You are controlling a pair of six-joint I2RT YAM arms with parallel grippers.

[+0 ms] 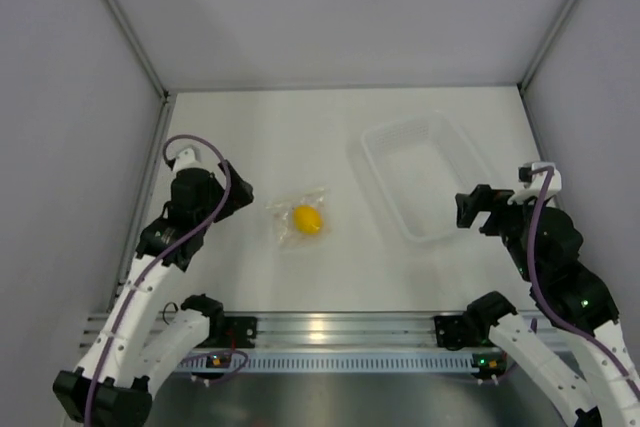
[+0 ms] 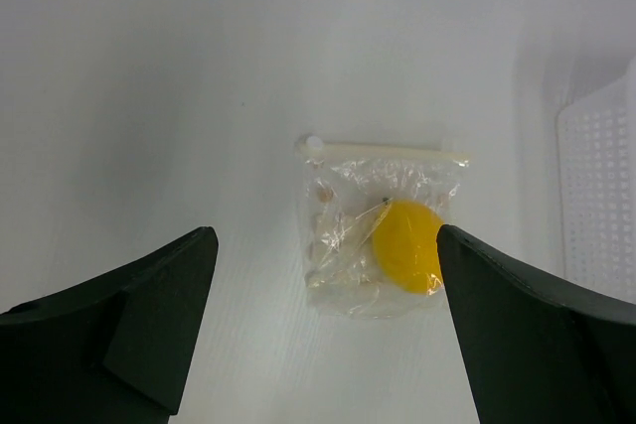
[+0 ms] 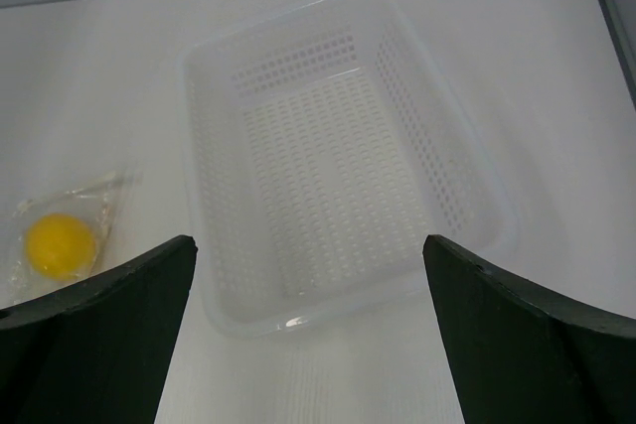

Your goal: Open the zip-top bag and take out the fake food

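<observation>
My left pincer (image 1: 236,197) is wide apart and holds nothing. It points at the zip-top bag (image 1: 298,215), so I think it is ready to grab it. The bag lies flat on the surface (image 1: 300,127), well to the left of the basket (image 3: 199,206). Its zip strip (image 2: 386,151) looks shut, with the yellow fake lemon (image 1: 307,219) inside. My right pincer (image 1: 468,209) is wide apart too, just beside the basket. Nothing is in the basket.

Pale grey wall panels (image 1: 340,7) close in three sides of the white table (image 1: 290,127) before me, joined by slim metal corner posts (image 1: 122,19). An aluminium rail (image 1: 340,327) along the near edge catches a glint of light.
</observation>
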